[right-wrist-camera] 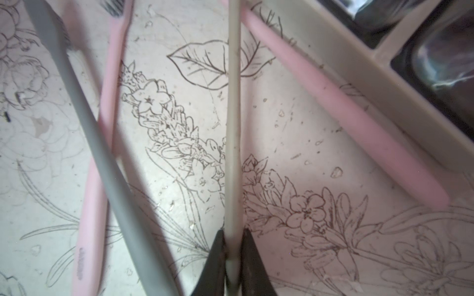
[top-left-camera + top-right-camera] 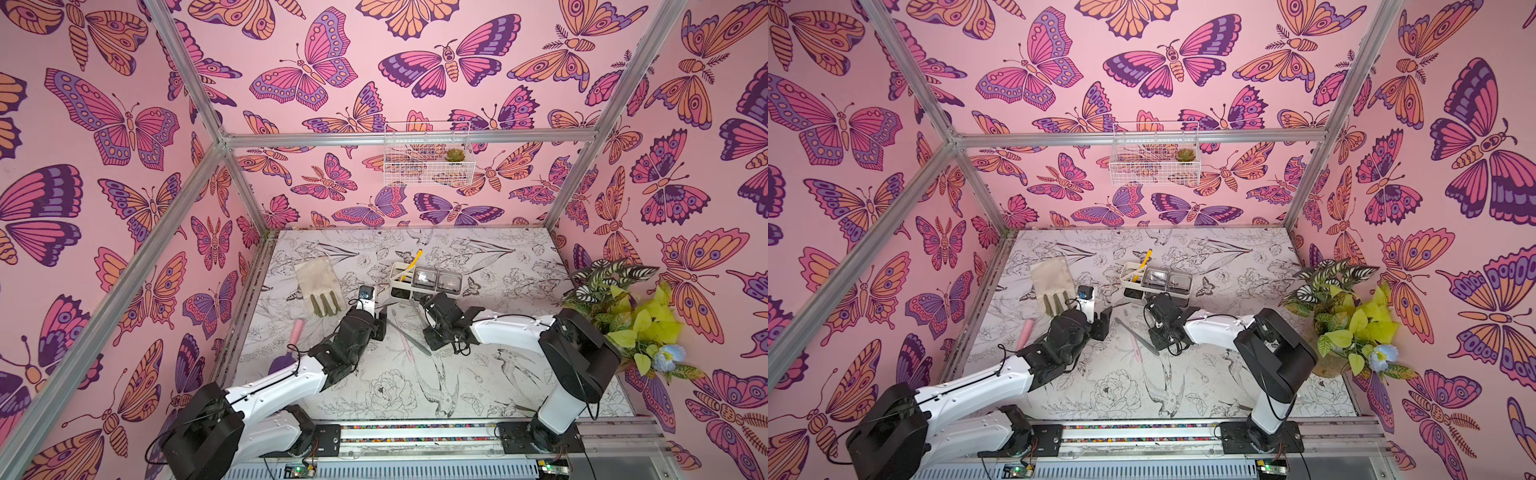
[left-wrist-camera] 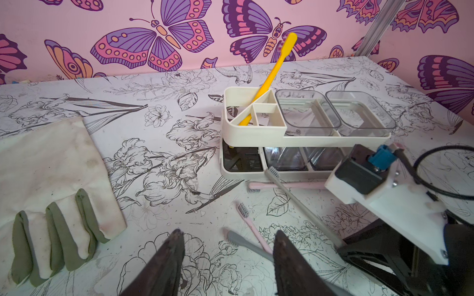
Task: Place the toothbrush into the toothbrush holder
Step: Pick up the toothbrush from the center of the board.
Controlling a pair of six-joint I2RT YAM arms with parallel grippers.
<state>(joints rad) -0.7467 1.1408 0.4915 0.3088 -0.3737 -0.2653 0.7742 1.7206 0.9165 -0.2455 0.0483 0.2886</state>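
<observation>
Dark fingers of my right gripper [image 1: 233,233] sit closest to the lens. They are pressed together on the pale grey toothbrush [image 1: 234,115], pinching its handle low down, well away from the bristles. I judge the hold is taken there so the long free part can be swung upright and lowered into a slot. The handle runs out over the table [image 1: 282,128] towards the toothbrush holder [image 2: 397,282], which in a top view stands at about 12 o'clock from my pinch, near it. In the left wrist view the bristle head comes close against the holder's lower tier; whether it touches I cannot tell.

A yellow toothbrush [image 3: 274,69] stands in the divided slot section, leaning towards 1 o'clock, so I take that end as the target. The two clear cups [image 3: 307,112] beside it look empty. One pink toothbrush [image 1: 333,102] lies along the holder's base. A second pink toothbrush [image 1: 102,133] and a dark grey toothbrush [image 1: 89,123] lie crossed at about 7 o'clock from my pinch, near enough that a straight lift seems wise.

My left gripper [image 3: 227,232] hangs at 9 o'clock with its jaws spread and nothing between them, clear of the lift. A glove [image 3: 59,179] lies flat at 10 o'clock, well apart.
</observation>
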